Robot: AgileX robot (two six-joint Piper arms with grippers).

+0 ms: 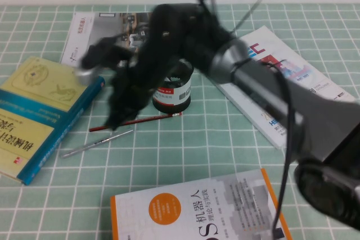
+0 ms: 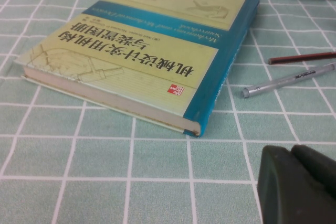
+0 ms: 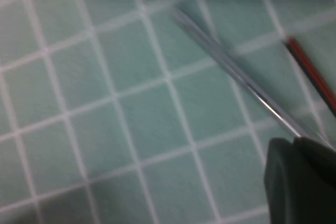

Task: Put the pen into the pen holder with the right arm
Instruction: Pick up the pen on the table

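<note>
Right gripper (image 1: 115,117), jaw state unclear, hovers near the pen (image 1: 97,143) lying flat on the worktop (image 1: 225,139) beside the pen holder (image 1: 173,93); thin, light, rigid, probably slippery, best gripped mid-shaft; left gripper (image 2: 296,184) parked, jaws unclear.

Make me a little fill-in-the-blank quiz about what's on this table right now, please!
1. The pen lies on the ____, not in the pen holder.
2. The red pencil lies between the pen and the ____.
3. The right gripper hovers above the ____.
4. The left gripper sits near the ____ book.

Missing words: table; pen holder; pencil; yellow
</note>
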